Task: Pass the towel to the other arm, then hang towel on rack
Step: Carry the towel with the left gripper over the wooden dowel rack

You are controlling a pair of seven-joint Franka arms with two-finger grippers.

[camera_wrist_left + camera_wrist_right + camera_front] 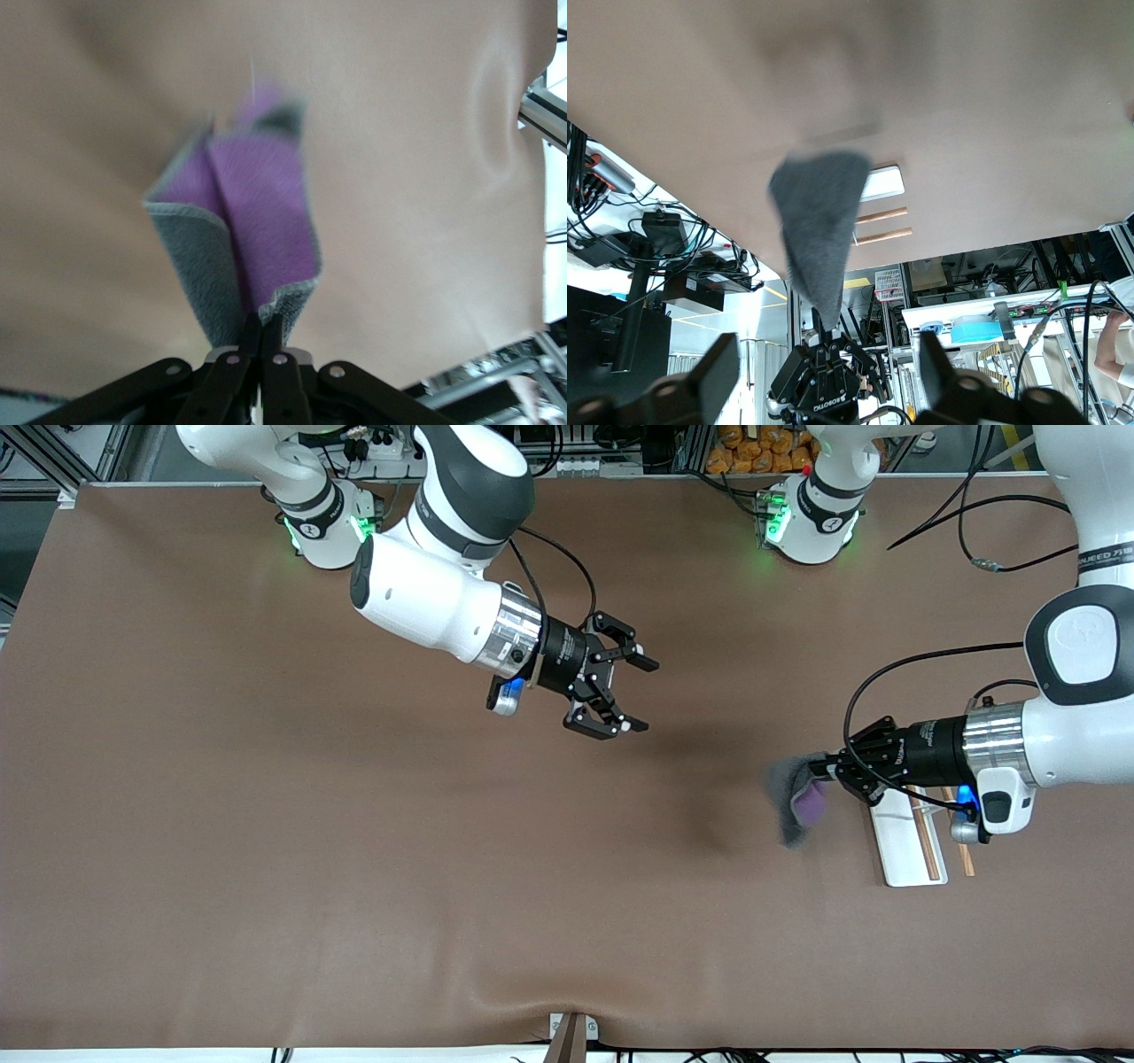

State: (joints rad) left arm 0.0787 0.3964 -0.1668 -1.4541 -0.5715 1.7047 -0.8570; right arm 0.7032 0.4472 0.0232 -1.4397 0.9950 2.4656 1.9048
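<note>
One towel [799,797] is being pinched by the left gripper [828,767] above the surface [266,868], beside one rack [908,837] with two rods. The right gripper [640,695] is being held over mid-surface, fingers spread.

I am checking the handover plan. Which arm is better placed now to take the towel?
The right. Its end effector hangs open over the table's middle, facing the towel, which the left end effector holds shut, lifted beside the rack.
</note>
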